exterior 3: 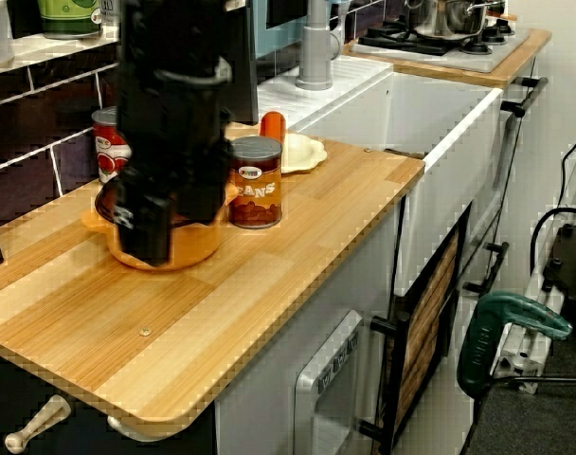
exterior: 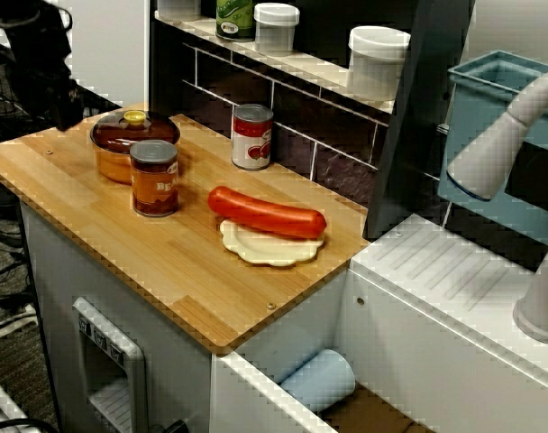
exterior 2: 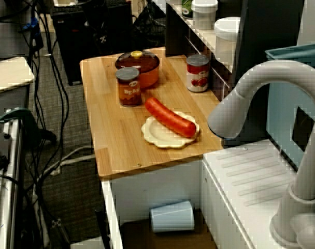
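My black gripper (exterior 3: pixel 151 237) hangs low over the left end of the wooden counter (exterior 3: pixel 297 246). In the view from the counter's end it stands in front of the orange lidded pot (exterior 3: pixel 198 248) and hides most of it. The front view shows the gripper (exterior: pixel 63 101) left of the pot (exterior: pixel 130 144) and apart from it. Its fingers are too dark to make out. A brown beans can (exterior: pixel 154 178) stands just right of the pot. A red sausage (exterior: pixel 267 213) lies across a cream plate (exterior: pixel 272 248).
A red-labelled can (exterior: pixel 252 136) stands by the tiled back wall, and jars (exterior: pixel 377 61) sit on the shelf above. The white sink top, grey tap (exterior 2: pixel 251 98) and blue rack (exterior: pixel 499 135) lie to the right. A pale blue cup (exterior 2: pixel 172 216) lies in the sink.
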`<state>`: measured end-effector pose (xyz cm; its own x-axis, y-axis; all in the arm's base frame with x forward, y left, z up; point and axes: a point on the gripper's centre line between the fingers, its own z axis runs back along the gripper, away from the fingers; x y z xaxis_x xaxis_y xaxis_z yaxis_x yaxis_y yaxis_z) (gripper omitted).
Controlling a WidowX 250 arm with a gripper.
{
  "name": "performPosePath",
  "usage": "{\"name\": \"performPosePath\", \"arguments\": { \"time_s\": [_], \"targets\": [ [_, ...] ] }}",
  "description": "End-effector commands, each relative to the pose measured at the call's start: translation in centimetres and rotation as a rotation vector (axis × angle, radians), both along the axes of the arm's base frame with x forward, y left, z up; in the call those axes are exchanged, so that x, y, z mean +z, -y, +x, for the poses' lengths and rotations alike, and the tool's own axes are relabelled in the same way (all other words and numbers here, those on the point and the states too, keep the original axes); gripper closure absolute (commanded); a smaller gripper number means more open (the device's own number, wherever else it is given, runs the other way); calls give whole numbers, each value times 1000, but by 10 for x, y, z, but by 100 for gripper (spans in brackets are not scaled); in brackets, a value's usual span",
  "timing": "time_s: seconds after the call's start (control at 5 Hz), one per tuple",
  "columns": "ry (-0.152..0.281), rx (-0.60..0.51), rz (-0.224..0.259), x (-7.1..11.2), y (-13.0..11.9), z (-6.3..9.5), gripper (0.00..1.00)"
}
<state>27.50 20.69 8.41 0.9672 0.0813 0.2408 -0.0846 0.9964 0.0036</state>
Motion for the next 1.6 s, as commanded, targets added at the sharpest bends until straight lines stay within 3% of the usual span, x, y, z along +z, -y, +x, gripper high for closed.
{"name": "performPosePath", "arguments": {
  "time_s": [0.0,0.2,0.8,1.4],
  "targets": [
    [53,-6,68,16,-20,6,0],
    [71,-2,99,14,-25,6,0],
    [100,43,128,-4,-35,26,0],
    [81,90,112,-11,-47,54,0]
  ]
}}
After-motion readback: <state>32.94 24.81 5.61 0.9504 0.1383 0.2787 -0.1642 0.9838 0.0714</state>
